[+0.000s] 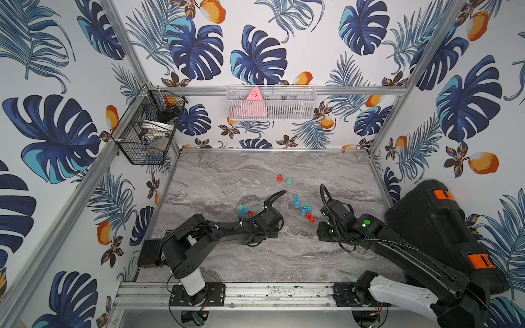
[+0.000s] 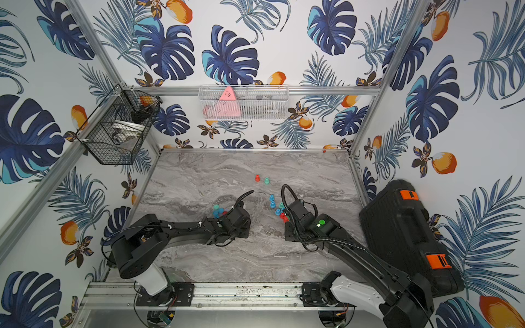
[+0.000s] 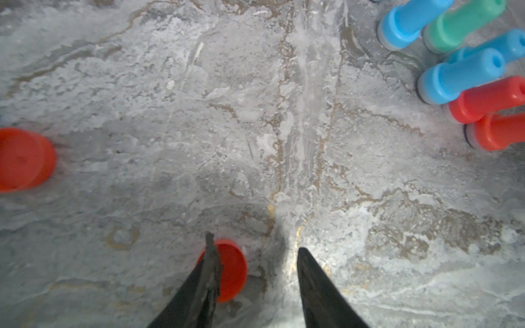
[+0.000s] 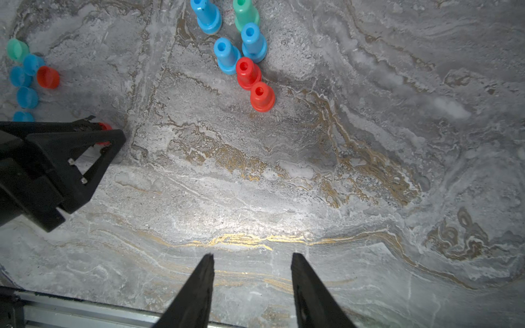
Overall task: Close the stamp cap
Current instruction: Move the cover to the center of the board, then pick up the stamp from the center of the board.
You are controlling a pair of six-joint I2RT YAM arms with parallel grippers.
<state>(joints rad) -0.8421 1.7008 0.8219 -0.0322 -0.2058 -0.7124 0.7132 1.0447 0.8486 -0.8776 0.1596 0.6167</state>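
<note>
A red cap (image 3: 231, 269) lies on the marble table at my left gripper (image 3: 255, 241). It touches the inner side of one finger, which partly hides it, and a wide gap separates it from the other finger. The jaws stand apart, gripping nothing. From the right wrist view the same cap (image 4: 104, 127) peeks out between the left fingers (image 4: 115, 139). Several upright stamps, blue (image 4: 227, 55), green (image 4: 245, 14) and red (image 4: 262, 96), stand grouped to the right (image 1: 305, 211). My right gripper (image 4: 252, 255) is open and empty over bare table.
Loose caps, green (image 4: 17, 49), blue (image 4: 27, 98) and red (image 4: 48, 77), lie left of the left gripper (image 1: 244, 210). A red stamp (image 1: 279, 178) and a green stamp (image 1: 289, 180) stand farther back. A black case (image 1: 431, 235) fills the right side. The front rail (image 1: 270, 292) is close.
</note>
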